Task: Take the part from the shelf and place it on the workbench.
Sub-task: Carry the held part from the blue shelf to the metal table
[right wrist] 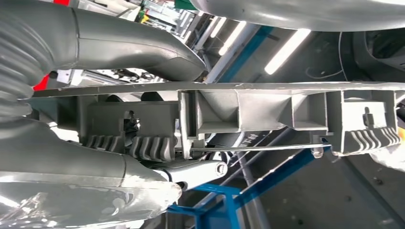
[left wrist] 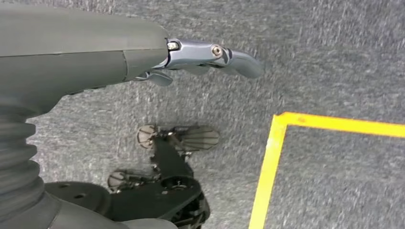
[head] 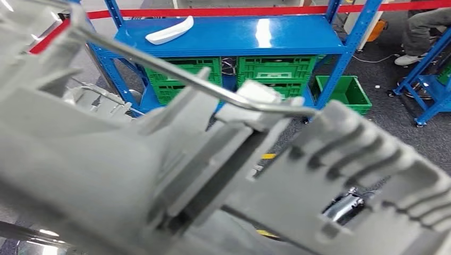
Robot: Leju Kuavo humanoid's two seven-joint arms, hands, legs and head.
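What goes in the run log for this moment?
right hand: holds grey part | left hand: holds nothing, hangs over floor | white part: on blue shelf

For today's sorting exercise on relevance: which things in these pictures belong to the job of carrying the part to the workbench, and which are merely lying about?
Belonging to the job:
- large grey ribbed plastic part with a thin metal rod
- right hand, gripping that part
- blue metal shelf

Just lying about:
- white curved plastic piece on the shelf top
- green plastic crates
- yellow floor tape
- left hand, holding nothing
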